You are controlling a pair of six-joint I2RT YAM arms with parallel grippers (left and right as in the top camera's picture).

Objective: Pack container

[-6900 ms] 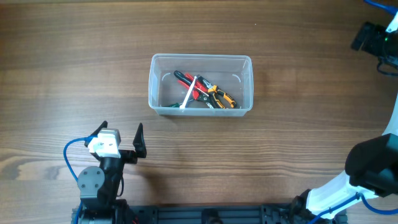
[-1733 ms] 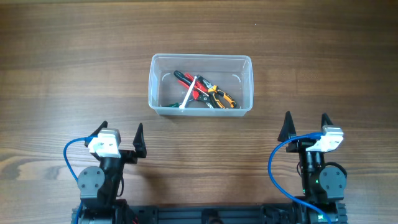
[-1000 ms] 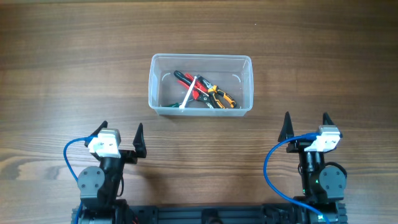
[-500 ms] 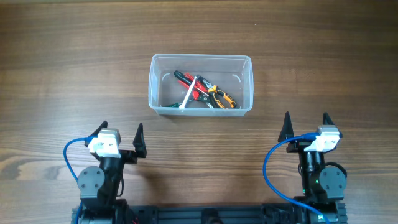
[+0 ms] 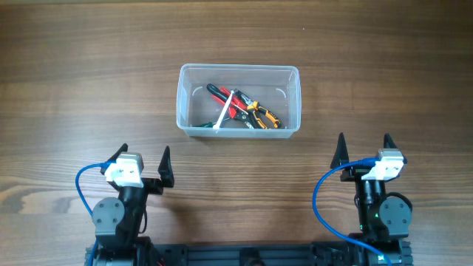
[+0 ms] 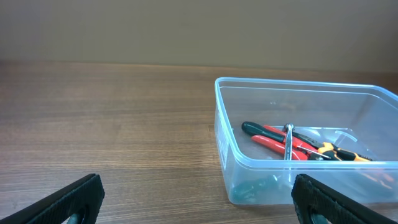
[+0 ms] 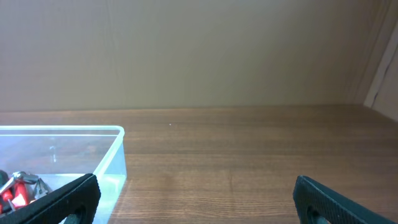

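Observation:
The clear plastic container (image 5: 184, 103) sits mid-table and holds red-handled pliers (image 5: 225, 99), orange-handled pliers (image 5: 264, 115), a white-handled tool (image 5: 224, 114) and a dark green item. It shows in the left wrist view (image 6: 222, 140) and, at the left edge, in the right wrist view (image 7: 115, 154). My left gripper (image 5: 143, 157) is open and empty near the front left, well short of the container. My right gripper (image 5: 363, 146) is open and empty at the front right. The fingers also show in the left wrist view (image 6: 198, 199) and the right wrist view (image 7: 196, 199).
The wooden table (image 5: 89, 66) stretches around the container. A beige wall (image 7: 199, 50) stands behind the far table edge. Both arm bases sit at the front edge.
The right arm came back from the far right edge to its place at the front right. Over the last second nothing has moved.

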